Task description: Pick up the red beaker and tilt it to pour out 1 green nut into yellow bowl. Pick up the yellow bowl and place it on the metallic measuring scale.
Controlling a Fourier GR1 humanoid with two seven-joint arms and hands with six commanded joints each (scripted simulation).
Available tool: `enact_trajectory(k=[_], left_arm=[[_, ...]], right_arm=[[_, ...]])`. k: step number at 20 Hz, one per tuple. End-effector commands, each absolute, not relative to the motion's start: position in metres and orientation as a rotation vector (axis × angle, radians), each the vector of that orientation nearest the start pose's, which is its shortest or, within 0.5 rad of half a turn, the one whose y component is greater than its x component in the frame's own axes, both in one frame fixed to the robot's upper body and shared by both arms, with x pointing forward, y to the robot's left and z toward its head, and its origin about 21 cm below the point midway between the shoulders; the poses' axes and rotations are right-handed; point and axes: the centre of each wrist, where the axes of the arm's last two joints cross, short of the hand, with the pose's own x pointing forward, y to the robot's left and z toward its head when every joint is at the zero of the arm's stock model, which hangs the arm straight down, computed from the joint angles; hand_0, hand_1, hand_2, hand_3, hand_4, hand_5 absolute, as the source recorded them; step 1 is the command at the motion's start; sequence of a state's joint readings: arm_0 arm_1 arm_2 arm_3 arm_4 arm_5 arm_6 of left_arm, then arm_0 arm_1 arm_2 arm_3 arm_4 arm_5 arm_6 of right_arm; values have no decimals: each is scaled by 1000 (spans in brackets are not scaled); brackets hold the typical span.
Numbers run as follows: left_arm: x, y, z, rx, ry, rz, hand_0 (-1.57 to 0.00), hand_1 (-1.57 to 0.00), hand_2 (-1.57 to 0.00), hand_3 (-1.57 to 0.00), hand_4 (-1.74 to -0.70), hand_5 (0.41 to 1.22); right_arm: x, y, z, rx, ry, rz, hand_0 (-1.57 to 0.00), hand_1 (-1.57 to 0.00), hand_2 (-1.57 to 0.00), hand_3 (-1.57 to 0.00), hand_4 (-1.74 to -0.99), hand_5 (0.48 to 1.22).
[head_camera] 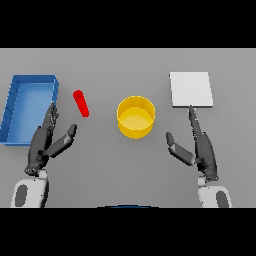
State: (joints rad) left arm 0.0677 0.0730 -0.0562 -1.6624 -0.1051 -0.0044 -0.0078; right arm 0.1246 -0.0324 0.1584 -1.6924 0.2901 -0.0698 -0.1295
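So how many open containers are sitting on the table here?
3: a blue bin at the far left edge, the red beaker beside it, and the yellow bowl in the middle. None appear hidden.

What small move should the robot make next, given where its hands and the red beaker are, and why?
Probably move the left hand forward and to the right toward the small red cylindrical beaker. Both hands are open and hold nothing, the right hand near the flat square metallic scale. The beaker lies closest to the left hand, left of the round yellow bowl, and pouring comes first.
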Motion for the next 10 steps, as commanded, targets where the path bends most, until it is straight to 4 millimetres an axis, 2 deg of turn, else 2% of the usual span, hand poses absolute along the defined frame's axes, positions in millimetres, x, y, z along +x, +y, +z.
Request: enact_trajectory(k=[1, 5, 7, 10], left_arm=[[230, 240, 9, 116, -1592, -170, 1, 1, 1, 1, -1096, 616], [243, 237, 3, 135, -1575, -206, 1, 1, 1, 1, -1095, 617], [260, 229, -1, 127, -1576, -217, 1, 1, 1, 1, -1116, 627], [275, 227, -10, 132, -1581, -214, 1, 1, 1, 1, -1147, 636]], right_arm=[[214, -210, 1, -211, -1711, 297, 1, 1, 1, 1, -1112, 659], [216, -212, 6, -199, -1702, 275, 1, 1, 1, 1, -1127, 652], [215, -213, 9, -190, -1706, 268, 1, 1, 1, 1, -1143, 650], [218, -214, 7, -159, -1711, 248, 1, 1, 1, 1, -1182, 655]])
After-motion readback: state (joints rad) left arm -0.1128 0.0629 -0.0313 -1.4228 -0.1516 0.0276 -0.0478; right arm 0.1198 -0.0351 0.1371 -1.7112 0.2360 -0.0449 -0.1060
